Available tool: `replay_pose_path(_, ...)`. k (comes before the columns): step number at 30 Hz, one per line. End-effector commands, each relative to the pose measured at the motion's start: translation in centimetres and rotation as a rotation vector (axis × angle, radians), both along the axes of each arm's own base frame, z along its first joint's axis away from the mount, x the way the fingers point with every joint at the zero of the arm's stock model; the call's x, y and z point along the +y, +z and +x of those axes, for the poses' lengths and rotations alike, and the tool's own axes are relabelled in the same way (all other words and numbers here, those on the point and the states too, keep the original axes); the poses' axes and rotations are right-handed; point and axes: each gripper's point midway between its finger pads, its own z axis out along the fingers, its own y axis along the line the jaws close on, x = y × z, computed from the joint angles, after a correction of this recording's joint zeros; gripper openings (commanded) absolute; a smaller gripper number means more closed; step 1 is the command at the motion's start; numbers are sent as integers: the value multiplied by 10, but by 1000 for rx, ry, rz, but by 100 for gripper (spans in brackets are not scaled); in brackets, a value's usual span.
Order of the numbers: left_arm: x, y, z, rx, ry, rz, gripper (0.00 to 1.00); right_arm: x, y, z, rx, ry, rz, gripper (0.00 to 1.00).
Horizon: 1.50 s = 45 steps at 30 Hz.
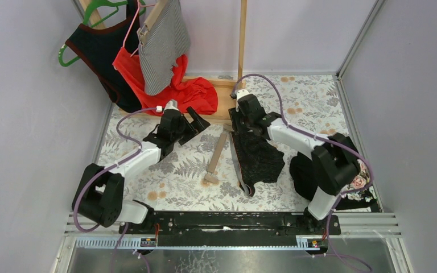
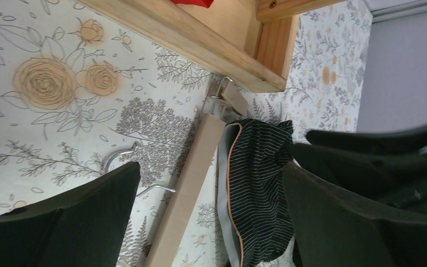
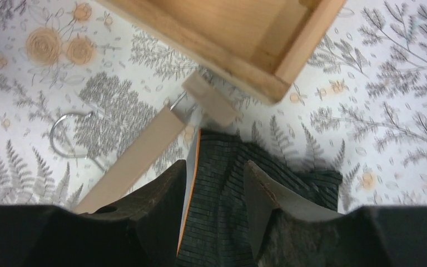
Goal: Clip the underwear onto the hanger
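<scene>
- Upper left of the overhead view: hanging clothes (image 1: 158, 51) drape down onto the wooden rack base (image 1: 222, 84) and close off that corner.
- Top centre: the rack's post (image 1: 242, 40) stands upright.
- Centre: the hanger (image 1: 216, 156) and underwear (image 1: 257, 154) lie side by side, with only a thin strip of table (image 1: 173, 176) between them.
- Left of the hanger: bare cloth as far as the left arm (image 1: 136, 156).
- Upper right of the table is open; a pile of clothes (image 1: 361, 185) fills the lower right.

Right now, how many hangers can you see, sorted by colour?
Green hanger: 1
Pink hanger: 1
Wooden hangers: 2, one hung up, one lying flat
Total: 4
</scene>
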Motion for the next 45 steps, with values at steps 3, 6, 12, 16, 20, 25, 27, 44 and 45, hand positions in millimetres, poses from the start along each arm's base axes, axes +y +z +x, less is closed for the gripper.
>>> replay_pose_path(3,-14,21,24,-85,4,-111,96,18,-3,43,-35,19,66,49)
replay_pose_path(6,-18,14,29,-84,8,-139,96,20,-22,48,-18,12,56,48)
replay_pose_path(12,-32,-6,40,-84,-14,-214,96,34,-35,45,3,19,144,45)
replay_pose_path(16,-41,-16,44,-68,-36,-261,96,42,-39,43,26,23,176,45)
replay_pose_path(20,-45,-25,50,-52,-40,-273,95,46,-52,39,50,22,159,44)
replay_pose_path(25,-49,-28,53,-53,-45,-294,95,57,-50,22,93,30,264,49)
replay_pose_path(27,-49,-28,53,-52,-48,-296,95,59,-45,14,108,11,328,51)
replay_pose_path(44,-52,-43,40,-6,-89,-323,95,81,-29,-20,212,-81,644,57)
replay_pose_path(45,-53,-44,39,-1,-91,-326,95,82,-33,-20,226,-89,649,57)
